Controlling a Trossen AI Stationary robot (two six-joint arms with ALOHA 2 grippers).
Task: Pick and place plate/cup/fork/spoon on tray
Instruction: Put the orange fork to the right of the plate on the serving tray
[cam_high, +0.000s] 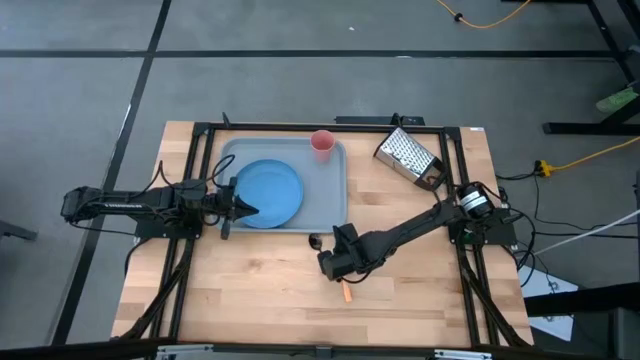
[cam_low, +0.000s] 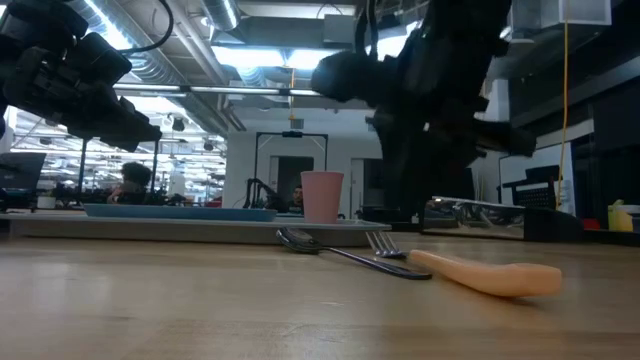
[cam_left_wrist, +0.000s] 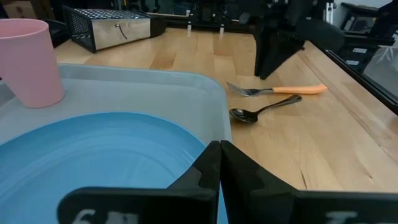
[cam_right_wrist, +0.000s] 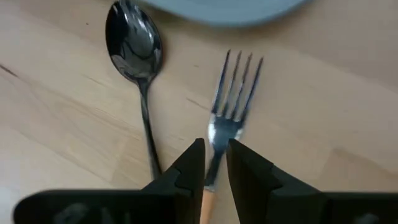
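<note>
Orange-handled, the fork lies on the wooden surface just ahead of the right jaws, which are part open and still above it. The spoon lies just beside them. Judged best: centre on the fork's neck, keep clear of the spoon, then lift towards the tray. The left jaws, closed and empty, hover over the plate, with the cup beyond.

Light comes evenly from ceiling strips, which blow out white in the low view and leave the arms there as near-black shapes. The bench is bright, shadows soft. The spoon shows glare on its bowl. The tray edge looks blurred in the right wrist view, perhaps out of focus.
</note>
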